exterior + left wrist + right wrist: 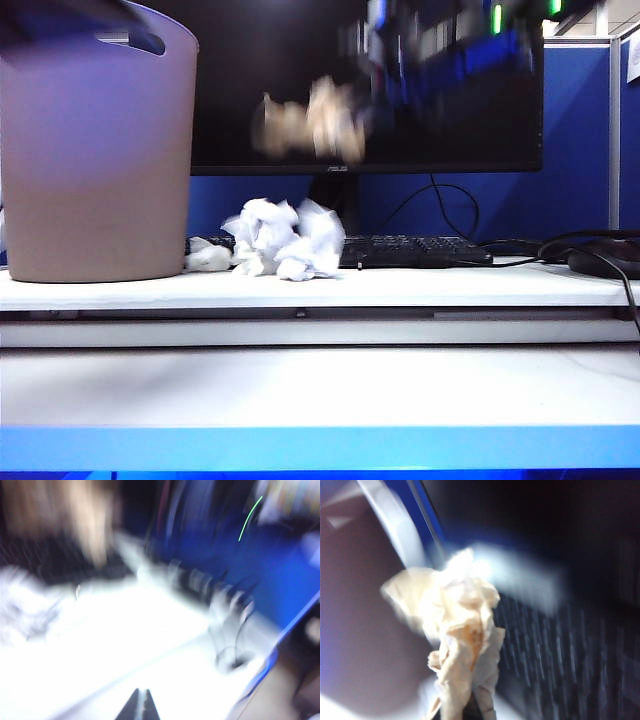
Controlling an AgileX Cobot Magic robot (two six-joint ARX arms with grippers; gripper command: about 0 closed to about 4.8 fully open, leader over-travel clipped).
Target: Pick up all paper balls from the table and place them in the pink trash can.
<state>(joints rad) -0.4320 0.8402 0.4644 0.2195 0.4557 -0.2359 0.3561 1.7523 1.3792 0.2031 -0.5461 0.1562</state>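
Note:
A tan paper ball [310,120] hangs blurred in the air before the monitor, right of the pink trash can [95,160]. My right gripper [476,711] is shut on it; the tan wad [460,630] hides most of the fingers, and the can's wall [360,630] is close beside it. On the table [400,290] lie a small white paper ball [208,258] and a larger bluish-white one [290,238], next to the can's base. My left gripper [141,706] is shut and empty above the white tabletop [150,645]; its view is heavily blurred.
A black monitor [450,110] stands behind the table. In front of it lies a keyboard [415,250]. Black cables and a dark object [605,260] sit at the right. A blue partition closes the back. The desk has a blue front edge [320,448].

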